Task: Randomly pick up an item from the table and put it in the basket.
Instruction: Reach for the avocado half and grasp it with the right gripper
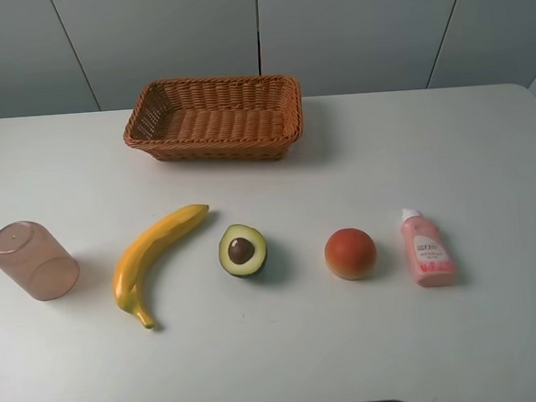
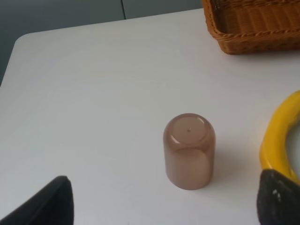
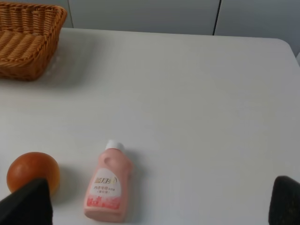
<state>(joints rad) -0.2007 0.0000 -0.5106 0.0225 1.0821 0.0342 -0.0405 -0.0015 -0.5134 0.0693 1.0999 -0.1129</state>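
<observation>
The halved avocado [image 1: 243,250] lies cut side up, brown pit showing, at the middle front of the white table [image 1: 384,156]. The brown wicker basket [image 1: 212,117] stands empty at the back centre; its corner shows in the left wrist view [image 2: 253,23] and in the right wrist view [image 3: 26,40]. Neither arm shows in the high view. My left gripper [image 2: 161,211] is open and empty, its dark fingertips [image 2: 42,206] wide apart, near a cup. My right gripper [image 3: 154,206] is open and empty, near a pink bottle. Neither wrist view shows the avocado.
A yellow banana [image 1: 152,260] lies left of the avocado. A translucent brown cup [image 1: 33,261] stands upside down at far left, also in the left wrist view [image 2: 189,150]. A round orange-red fruit [image 1: 350,252] and a pink bottle [image 1: 426,248] lie to the right.
</observation>
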